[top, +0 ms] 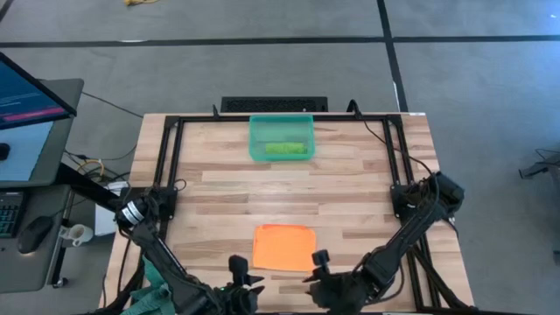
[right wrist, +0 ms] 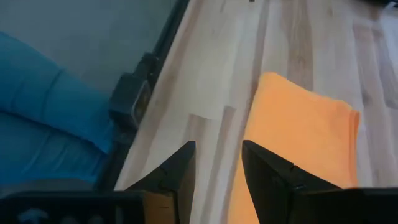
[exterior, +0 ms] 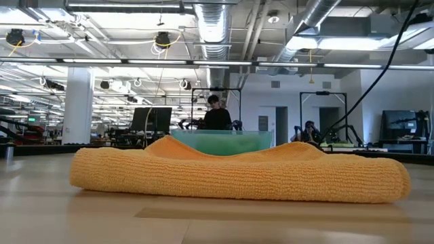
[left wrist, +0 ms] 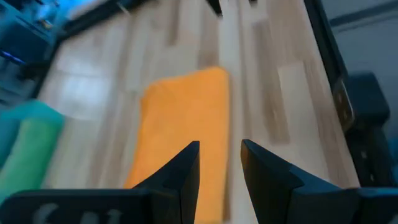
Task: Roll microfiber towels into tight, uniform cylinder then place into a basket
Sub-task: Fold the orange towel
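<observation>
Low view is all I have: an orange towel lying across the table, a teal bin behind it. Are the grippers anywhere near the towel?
Observer: Yes. From above, the left gripper sits at the orange towel's near left corner, the right gripper at its near right corner.
Operator: Holding it?
Observer: No. Both wrist views show open gripper fingers with nothing between them; the towel lies flat, unrolled.
Operator: Anything in the bin?
Observer: The high view shows the lime green towel inside the basket, at the table's far edge.
</observation>
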{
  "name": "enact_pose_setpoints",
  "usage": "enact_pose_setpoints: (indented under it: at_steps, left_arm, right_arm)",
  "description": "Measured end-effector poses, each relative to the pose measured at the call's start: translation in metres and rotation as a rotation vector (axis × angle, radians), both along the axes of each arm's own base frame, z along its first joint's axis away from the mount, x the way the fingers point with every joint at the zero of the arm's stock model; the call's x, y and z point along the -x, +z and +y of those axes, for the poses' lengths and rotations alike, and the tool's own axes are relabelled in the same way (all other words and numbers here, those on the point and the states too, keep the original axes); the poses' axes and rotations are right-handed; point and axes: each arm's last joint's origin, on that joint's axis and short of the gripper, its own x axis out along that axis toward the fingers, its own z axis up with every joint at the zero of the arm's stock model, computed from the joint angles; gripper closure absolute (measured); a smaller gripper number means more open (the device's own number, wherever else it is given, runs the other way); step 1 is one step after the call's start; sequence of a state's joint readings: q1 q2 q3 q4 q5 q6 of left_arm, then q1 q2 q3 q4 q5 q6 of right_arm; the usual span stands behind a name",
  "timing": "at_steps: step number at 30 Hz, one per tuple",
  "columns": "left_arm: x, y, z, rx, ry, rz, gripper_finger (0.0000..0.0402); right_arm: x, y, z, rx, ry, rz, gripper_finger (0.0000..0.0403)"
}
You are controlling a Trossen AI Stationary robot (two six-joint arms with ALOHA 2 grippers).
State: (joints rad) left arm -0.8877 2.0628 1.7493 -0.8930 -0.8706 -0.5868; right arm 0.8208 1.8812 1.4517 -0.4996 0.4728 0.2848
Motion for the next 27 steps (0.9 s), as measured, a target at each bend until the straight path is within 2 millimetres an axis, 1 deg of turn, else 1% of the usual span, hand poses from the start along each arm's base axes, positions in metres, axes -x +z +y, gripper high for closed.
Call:
enact_pose_setpoints:
  at_steps: [3,5,8,12,15,20,24,27]
  left_arm:
    - [0.002,-0.009,0.001,-0.001,-0.008,0.028,0.0291]
    - [-0.001,-0.013,0.004,0.000,0.001,0.029,0.0291]
    - [-0.005,-0.017,0.009,0.013,0.024,0.041,0.0291]
    - [-0.011,-0.022,0.015,0.036,0.042,0.044,0.0291]
    - [-0.016,-0.026,0.017,0.075,0.030,0.058,0.0291]
    - [-0.019,-0.027,0.018,0.075,0.002,0.075,0.0291]
    - [-0.016,-0.027,0.016,0.050,-0.003,0.066,0.0291]
    - [-0.014,-0.027,0.015,0.044,-0.014,0.075,0.0291]
  right_arm:
    - [0.005,0.000,0.005,-0.012,0.007,0.000,0.0250]
    - [0.007,-0.004,0.010,-0.044,-0.020,0.002,0.0250]
    - [0.010,-0.017,0.018,-0.046,-0.055,0.014,0.0252]
    - [0.014,-0.042,0.030,0.001,-0.035,0.051,0.0253]
    - [0.016,-0.054,0.033,0.045,-0.032,0.073,0.0253]
    - [0.017,-0.053,0.029,0.075,-0.043,0.083,0.0261]
    - [0.027,-0.038,0.023,0.138,-0.034,0.087,0.0268]
    - [0.038,-0.028,0.013,0.217,-0.101,0.078,0.0270]
